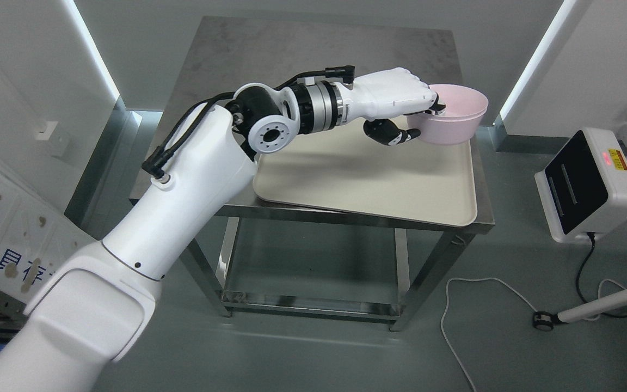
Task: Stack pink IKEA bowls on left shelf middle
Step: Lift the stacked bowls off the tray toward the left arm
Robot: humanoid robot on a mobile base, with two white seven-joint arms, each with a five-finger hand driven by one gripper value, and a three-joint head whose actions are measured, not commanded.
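Observation:
A pink bowl (458, 117) is held in the air over the far right corner of a cream tray (379, 185) on a steel table. It looks like two bowls nested, with a second rim line showing below the top rim. My left hand (425, 117) reaches across the tray and grips the bowl's left rim: the fingers (437, 104) hook over the rim and the thumb (395, 133) presses the outer wall. The right arm does not show.
The steel table (319, 60) has a bare grey top behind the tray and a low shelf underneath. A white and black device (588, 182) sits on the floor at the right, with cables (477, 305) trailing. A panel with printed signs leans at the left.

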